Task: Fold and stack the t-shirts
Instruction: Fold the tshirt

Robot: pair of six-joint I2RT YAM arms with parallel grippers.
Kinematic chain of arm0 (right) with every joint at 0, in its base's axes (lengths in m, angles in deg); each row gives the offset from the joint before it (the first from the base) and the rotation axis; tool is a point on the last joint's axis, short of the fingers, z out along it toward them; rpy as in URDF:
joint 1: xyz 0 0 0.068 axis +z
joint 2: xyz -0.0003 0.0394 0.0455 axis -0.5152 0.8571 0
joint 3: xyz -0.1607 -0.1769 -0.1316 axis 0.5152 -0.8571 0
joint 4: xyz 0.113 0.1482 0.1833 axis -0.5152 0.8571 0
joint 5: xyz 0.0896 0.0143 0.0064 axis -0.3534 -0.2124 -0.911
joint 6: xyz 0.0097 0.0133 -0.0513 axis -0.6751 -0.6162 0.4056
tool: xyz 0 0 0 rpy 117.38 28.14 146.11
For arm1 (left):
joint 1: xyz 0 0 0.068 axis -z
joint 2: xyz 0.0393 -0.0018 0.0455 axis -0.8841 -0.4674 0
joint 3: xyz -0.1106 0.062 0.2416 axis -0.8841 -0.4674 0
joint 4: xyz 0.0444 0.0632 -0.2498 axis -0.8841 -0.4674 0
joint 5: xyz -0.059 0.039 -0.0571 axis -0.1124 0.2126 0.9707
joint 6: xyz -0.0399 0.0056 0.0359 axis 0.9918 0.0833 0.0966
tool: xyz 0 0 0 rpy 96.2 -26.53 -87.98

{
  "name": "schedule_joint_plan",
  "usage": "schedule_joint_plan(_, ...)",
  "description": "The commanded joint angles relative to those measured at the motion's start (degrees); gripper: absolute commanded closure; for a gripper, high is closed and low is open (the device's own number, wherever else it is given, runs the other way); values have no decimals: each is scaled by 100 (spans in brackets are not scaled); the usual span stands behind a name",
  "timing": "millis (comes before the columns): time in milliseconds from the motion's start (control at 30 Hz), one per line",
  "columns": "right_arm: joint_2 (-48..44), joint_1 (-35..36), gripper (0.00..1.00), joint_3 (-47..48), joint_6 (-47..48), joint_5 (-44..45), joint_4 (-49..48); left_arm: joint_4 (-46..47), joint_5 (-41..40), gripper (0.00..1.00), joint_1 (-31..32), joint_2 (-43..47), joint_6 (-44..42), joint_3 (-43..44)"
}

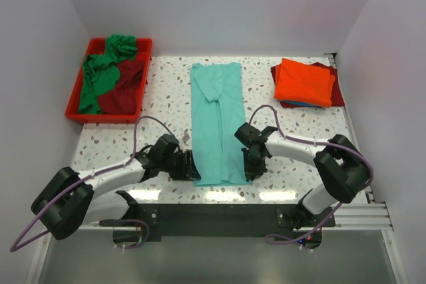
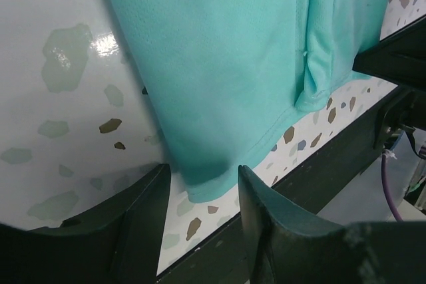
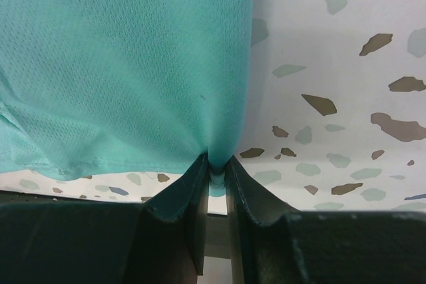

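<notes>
Arms, two: both low over the speckled table (image 1: 166, 91), elbows out toward the near corners, forearms angled inward to the near end of the teal t-shirt (image 1: 215, 118).

Teal t-shirt: folded lengthwise into a long strip, flat on the middle of the table, running near to far.

Left gripper (image 2: 200, 194): at the strip's near left corner, fingers a moderate gap apart, the hem corner lying between them unpinched.

Right gripper (image 3: 214, 167): at the strip's near right corner, fingers drawn almost together, clamping a pucker of the teal edge.

Orange t-shirt (image 1: 303, 81): folded, topmost on a stack at the far right, with a folded dark red t-shirt (image 1: 338, 91) showing beneath it.

Red tray (image 1: 100, 118): far left, holding a crumpled green t-shirt (image 1: 100, 74) and a crumpled dark red t-shirt (image 1: 126, 91).
</notes>
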Motion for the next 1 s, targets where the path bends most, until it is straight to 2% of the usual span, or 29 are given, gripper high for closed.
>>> schedule_joint_plan(0,288,55,80,-68,-79,-148,-489,-115,38,51,129,-28,177,-167)
schedule_joint_plan(333,279,55,81,-68,-106,-148,-524,-256,-68,61,270,-37,283,-229)
schedule_joint_plan(633,209,55,82,-42,-141,-148,-472,8,29,87,278,-397,204,-185)
schedule_joint_plan(667,200,55,83,-25,-141,-139,-471,-1,-6,92,279,-389,203,-167)
schedule_joint_plan(767,165,55,91,-7,-150,-165,-419,-80,-67,100,279,-345,186,-115)
schedule_joint_plan(867,77,55,99,-7,-167,-174,-349,-168,-164,100,279,-248,177,-53)
schedule_joint_plan(967,-98,55,100,19,-194,-148,-208,-290,-304,100,270,-125,177,34)
